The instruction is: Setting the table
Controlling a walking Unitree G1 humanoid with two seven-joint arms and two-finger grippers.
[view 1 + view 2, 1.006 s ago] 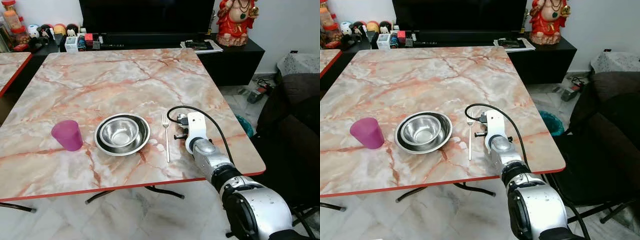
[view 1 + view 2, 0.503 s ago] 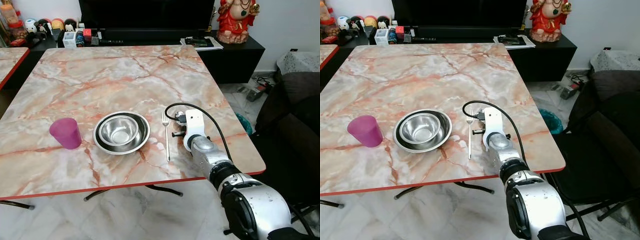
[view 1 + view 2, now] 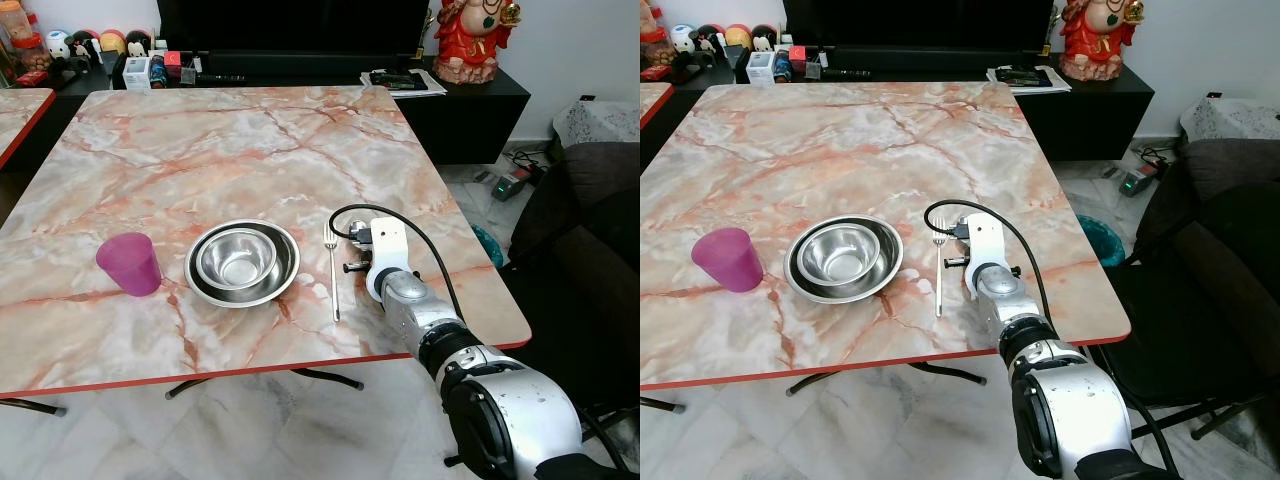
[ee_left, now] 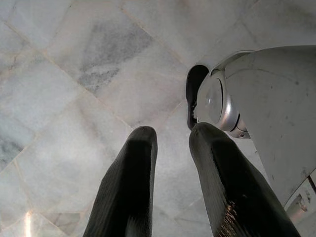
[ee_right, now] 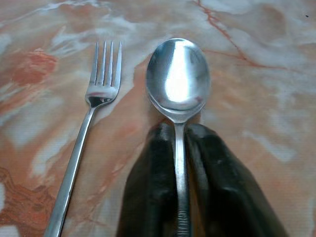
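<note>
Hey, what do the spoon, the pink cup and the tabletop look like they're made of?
Spoon: polished metal, likely stainless steel, with a mirror glare on its bowl. Pink cup: probably plastic, matte and slightly translucent. Tabletop: marble-look surface, pink-orange veins with a soft sheen; its thin red edge suggests laminate, not stone.

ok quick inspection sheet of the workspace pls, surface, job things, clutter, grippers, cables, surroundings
surface: marble-pattern table with red edge.
job's things: purple cup, then steel bowl nested in a wider steel dish, then fork, in a row; spoon beside the fork, bowl end pointing away from the robot.
clutter: nothing seen on the table.
grippers: right gripper low over the table, shut on the spoon handle; left gripper open, hanging over the floor.
cables: black cable looping over the right wrist.
surroundings: black TV cabinet with red figurine, dark sofa.
</note>
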